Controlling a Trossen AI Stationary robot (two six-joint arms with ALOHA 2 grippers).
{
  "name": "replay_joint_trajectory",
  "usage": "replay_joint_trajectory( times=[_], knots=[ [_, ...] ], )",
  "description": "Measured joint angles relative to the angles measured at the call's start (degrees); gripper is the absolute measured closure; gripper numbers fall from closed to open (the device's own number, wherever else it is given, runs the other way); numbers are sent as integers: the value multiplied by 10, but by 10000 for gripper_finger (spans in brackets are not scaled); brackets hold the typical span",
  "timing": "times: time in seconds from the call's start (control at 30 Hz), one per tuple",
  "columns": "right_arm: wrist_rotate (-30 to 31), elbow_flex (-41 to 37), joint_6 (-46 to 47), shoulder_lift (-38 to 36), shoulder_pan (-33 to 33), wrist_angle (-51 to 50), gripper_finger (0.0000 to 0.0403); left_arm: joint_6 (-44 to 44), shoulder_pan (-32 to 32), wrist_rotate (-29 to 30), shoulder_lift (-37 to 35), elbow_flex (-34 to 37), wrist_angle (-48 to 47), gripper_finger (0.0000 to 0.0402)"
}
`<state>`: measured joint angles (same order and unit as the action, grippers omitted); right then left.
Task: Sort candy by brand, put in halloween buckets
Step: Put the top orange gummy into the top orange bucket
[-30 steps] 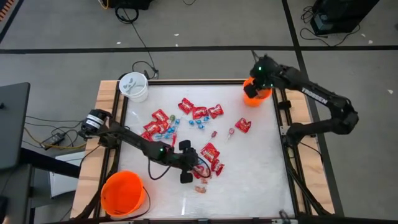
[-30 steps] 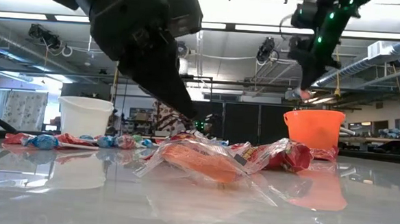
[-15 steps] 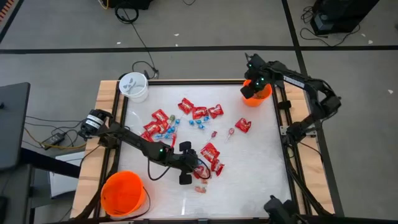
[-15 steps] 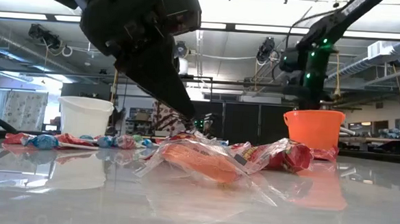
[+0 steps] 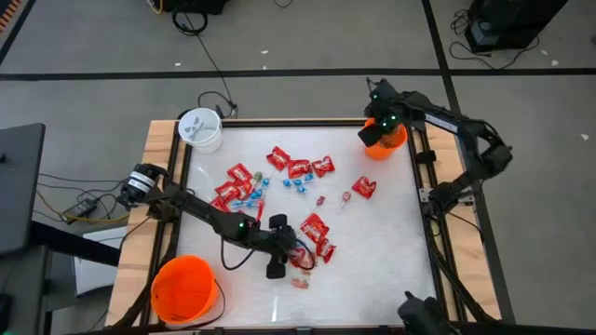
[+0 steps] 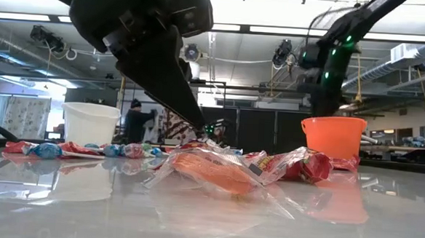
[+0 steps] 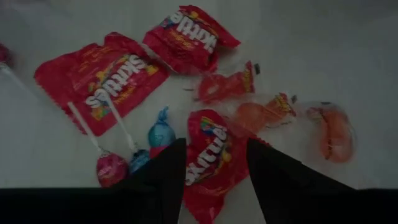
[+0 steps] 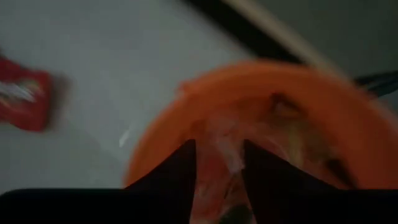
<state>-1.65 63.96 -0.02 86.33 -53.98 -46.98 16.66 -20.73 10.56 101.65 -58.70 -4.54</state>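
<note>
The left gripper (image 7: 211, 165) hangs low with fingers spread astride a red Skittles packet (image 7: 208, 149), positioned to grasp it. The right gripper (image 8: 217, 165), fingers parted, hangs over the small orange bucket (image 5: 386, 144), where clear-wrapped candy (image 8: 221, 146) lies inside. The white bucket (image 5: 200, 130) and large orange bucket (image 5: 183, 288) occupy the left corners; their contents are not discernible.

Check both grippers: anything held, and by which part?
Nothing held. Left gripper stands open over a red Skittles packet; right gripper is open above the small orange bucket.
</note>
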Motion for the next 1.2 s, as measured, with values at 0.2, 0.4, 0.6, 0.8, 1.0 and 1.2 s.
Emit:
replay_joint_trajectory(
  times=[0.2, 0.4, 0.6, 0.8, 1.0, 1.2],
  knots=[
    [0, 0, 15, -111, 2, 25, 250, -37, 0, -4, 6, 0, 67, 227],
    [-26, 0, 49, -184, 29, 28, 241, -60, -2, -50, 72, 0, 154, 227],
    [-74, 0, 81, -224, 86, 28, 241, -77, -4, -67, 116, -1, 203, 227],
    [-65, -7, 105, -235, 184, 34, 241, -87, -4, -55, 120, -3, 138, 228],
    [-42, -35, 96, -235, 299, 66, 241, -36, -3, -10, 119, -6, 106, 290],
    [-24, -119, 127, -232, 430, 175, 241, -42, -3, 6, 91, -31, 72, 387]
  ],
)
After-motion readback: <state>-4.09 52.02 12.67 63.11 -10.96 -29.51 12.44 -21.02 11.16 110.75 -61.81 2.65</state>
